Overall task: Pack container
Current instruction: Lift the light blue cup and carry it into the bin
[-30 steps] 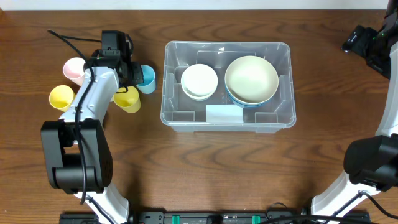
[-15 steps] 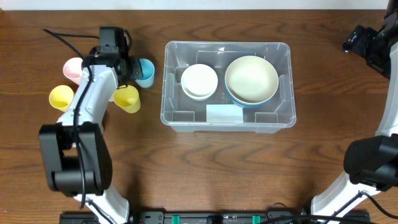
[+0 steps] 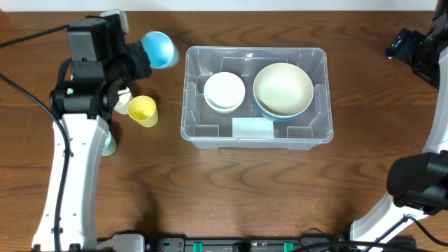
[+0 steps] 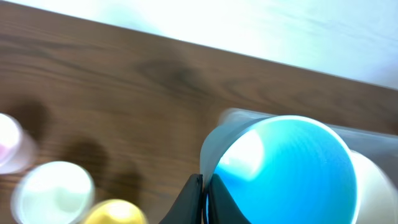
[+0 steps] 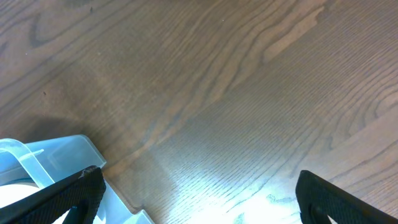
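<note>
The left gripper (image 3: 145,61) is clamped on the rim of a blue cup (image 3: 159,49). In the left wrist view its two dark fingertips (image 4: 198,194) meet with the cup wall pinched between them, and the blue cup (image 4: 292,168) turns its open mouth toward the camera. From overhead the cup hangs in the air over the far left part of the table (image 3: 231,189), just beside the far left corner of the container (image 3: 210,133) and not over its rim. Below the arm a yellow cup (image 3: 143,110) stands on the wood, near the container's left wall, and two paler cups are partly hidden under the arm. The container sits mid-table, long side running left to right. It holds a small white bowl (image 3: 224,91) at the left and a large cream bowl (image 3: 283,89) nested in a blue one at the right, with a white label (image 3: 252,128) on the base at the near wall. The right gripper (image 3: 413,49) waits at the far right edge with its jaws spread wide and nothing between them. Its wrist view shows bare wood and one corner of the container (image 5: 62,149).
</note>
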`<state>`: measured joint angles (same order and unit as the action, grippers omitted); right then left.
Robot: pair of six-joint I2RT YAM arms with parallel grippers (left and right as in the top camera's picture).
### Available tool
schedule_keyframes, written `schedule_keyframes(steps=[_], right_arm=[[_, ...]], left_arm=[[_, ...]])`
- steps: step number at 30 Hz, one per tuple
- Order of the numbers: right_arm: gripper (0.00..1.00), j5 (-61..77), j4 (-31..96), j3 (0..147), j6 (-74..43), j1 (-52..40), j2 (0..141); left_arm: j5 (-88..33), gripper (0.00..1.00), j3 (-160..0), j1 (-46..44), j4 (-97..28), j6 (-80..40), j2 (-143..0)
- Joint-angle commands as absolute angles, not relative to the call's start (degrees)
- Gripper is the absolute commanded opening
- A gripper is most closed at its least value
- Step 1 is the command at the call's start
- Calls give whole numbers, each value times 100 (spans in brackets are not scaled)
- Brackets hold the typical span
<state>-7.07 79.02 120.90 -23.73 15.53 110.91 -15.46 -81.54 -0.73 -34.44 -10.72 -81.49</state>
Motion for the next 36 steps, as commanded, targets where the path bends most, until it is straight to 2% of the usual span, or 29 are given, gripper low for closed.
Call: schedule_keyframes(steps=[1, 11, 16, 20, 36], right_arm=[[99, -722, 7909, 12095, -2462, 1575, 11124], [99, -722, 7909, 12095, -2462, 1575, 11124], [99, -722, 7909, 12095, -2462, 1575, 11124], [99, -722, 7909, 12095, -2462, 1575, 11124], [99, -722, 7909, 12095, -2462, 1575, 11124]], left_arm=[[-2456, 6, -8248, -360, -3723, -1146, -8106], [-2491, 6, -8154, -1688, -4333, -773, -8248], [-2484, 6, -8154, -2436, -4397, -209, -8429], [-1968, 6, -8154, -2891, -4486, -43, -8792], [-1704, 6, -8154, -3190, -4010, 43, -10250]])
